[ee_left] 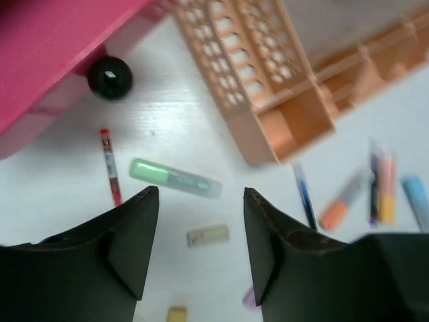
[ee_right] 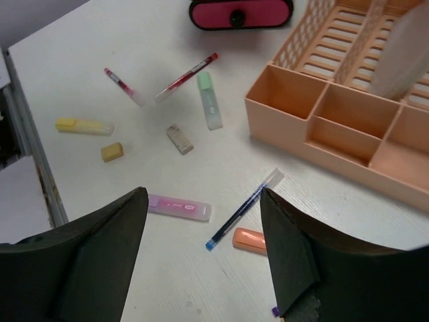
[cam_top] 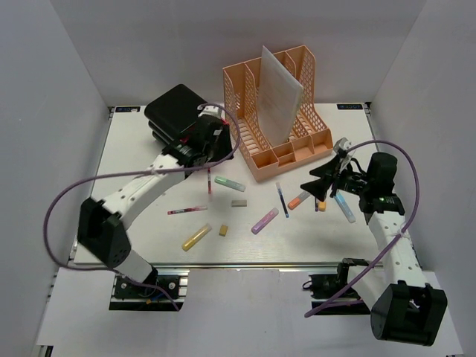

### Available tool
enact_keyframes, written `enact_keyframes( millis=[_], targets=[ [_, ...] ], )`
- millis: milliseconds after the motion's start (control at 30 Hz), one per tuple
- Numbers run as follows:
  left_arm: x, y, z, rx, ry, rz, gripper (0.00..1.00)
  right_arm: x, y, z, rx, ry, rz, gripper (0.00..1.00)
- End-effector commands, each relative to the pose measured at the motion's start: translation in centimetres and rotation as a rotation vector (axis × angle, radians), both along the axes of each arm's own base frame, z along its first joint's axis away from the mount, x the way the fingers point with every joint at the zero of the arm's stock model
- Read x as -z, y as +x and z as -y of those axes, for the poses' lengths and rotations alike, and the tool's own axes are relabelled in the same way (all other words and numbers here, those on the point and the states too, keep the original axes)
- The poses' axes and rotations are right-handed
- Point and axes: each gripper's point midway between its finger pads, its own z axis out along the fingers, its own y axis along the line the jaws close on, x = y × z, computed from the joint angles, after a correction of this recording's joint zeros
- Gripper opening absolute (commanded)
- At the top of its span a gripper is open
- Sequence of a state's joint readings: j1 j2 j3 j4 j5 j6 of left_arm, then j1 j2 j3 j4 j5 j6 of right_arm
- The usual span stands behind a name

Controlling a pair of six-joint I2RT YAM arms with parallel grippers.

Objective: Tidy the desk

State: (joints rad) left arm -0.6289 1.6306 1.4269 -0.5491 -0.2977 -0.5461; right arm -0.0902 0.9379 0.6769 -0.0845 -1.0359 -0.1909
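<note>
— Our step?
— Gathering pens (cam_top: 282,199) strewn mid-frame across the tabletop (cam_top: 297,245). Left claw (ee_left: 201,194) and right claw (ee_right: 204,191) both gape, empty.
— Next?
— We'd draw the left back and bring the right in over the pens.

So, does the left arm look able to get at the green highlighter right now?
Probably yes. The left gripper hangs open above the green highlighter, which lies flat with nothing on it; the red pen beside it lies apart, so the way down looks free.
</note>
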Motion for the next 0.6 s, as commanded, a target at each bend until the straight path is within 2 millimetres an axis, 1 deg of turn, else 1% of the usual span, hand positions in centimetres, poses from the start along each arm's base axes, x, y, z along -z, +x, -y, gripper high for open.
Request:
enact_keyframes(
  millis=[0, 33, 67, 100, 133, 167, 200, 233, 267, 300, 333, 367, 400, 433, 467, 500, 533, 567],
  targets=[
    [-5.1, -3.0, 1.6, 0.24, -0.126, 0.133, 0.62, -1.6, -1.5, -2.0, -0.15, -0.016, 0.096, 0.7],
    [-7.3, -4.7, 1.2, 0.287, -0.167, 0.19, 0.48, -1.5, -1.5, -2.2, -0.157, -0.038, 0.115, 0.69],
    [-5.7, -6.3, 0.7, 0.325, -0.158, 0.169, 0.4, -1.9, -0.8, -2.1, -0.136, -0.066, 0.128, 0.67],
    [-6.0, -7.0, 0.2, 0.334, -0.162, 0.199, 0.34, -2.1, -1.3, -3.5, -0.182, -0.079, 0.133, 0.63],
    [-7.9, -8.4, -0.9, 0.341, -0.18, 0.262, 0.29, -1.9, -1.2, -3.6, -0.186, -0.104, 0.126, 0.59],
    [-6.6, -9.6, -1.4, 0.37, -0.177, 0.241, 0.21, -2.0, -0.4, -3.7, -0.166, -0.131, 0.122, 0.55],
    [-6.8, -10.3, -2.0, 0.376, -0.175, 0.261, 0.2, -1.9, -0.9, -5.0, -0.209, -0.142, 0.122, 0.5],
    [-8.0, -11.4, -2.8, 0.386, -0.177, 0.309, 0.2, -1.4, -0.5, -5.1, -0.19, -0.178, 0.109, 0.48],
    [-6.6, -12.2, -3.6, 0.385, -0.154, 0.289, 0.22, -1.2, -0.4, -6.3, -0.221, -0.206, 0.121, 0.46],
    [-6.4, -12.6, -4.2, 0.378, -0.138, 0.294, 0.26, -1.0, -0.1, -6.7, -0.224, -0.229, 0.124, 0.45],
    [-7.0, -13.6, -5.0, 0.388, -0.135, 0.329, 0.32, 0.5, 0.0, -7.6, -0.235, -0.285, 0.096, 0.46],
    [-6.5, -13.6, -6.0, 0.352, -0.109, 0.336, 0.51, 0.2, 0.0, -8.9, -0.268, -0.316, 0.128, 0.47],
    [-5.0, -13.8, -7.2, 0.313, -0.07, 0.32, 0.59, 0.6, 0.2, -9.5, -0.275, -0.341, 0.123, 0.53],
    [-5.2, -14.2, -8.1, 0.29, -0.06, 0.349, 0.65, 2.1, -0.2, -11.2, -0.312, -0.389, 0.104, 0.56],
    [-5.0, -14.4, -8.7, 0.279, -0.046, 0.357, 0.69, 2.6, 0.1, -11.8, -0.319, -0.416, 0.104, 0.6],
    [-4.2, -14.4, -9.5, 0.25, -0.023, 0.355, 0.72, 2.3, 0.6, -12.7, -0.322, -0.431, 0.113, 0.63],
    [-4.1, -14.6, -9.9, 0.242, -0.012, 0.368, 0.74, 4.0, 0.7, -14.1, -0.342, -0.479, 0.085, 0.64],
    [-4.5, -14.9, -10.4, 0.234, -0.015, 0.394, 0.75, 4.6, 1.1, -14.6, -0.337, -0.496, 0.067, 0.72]
  ],
)
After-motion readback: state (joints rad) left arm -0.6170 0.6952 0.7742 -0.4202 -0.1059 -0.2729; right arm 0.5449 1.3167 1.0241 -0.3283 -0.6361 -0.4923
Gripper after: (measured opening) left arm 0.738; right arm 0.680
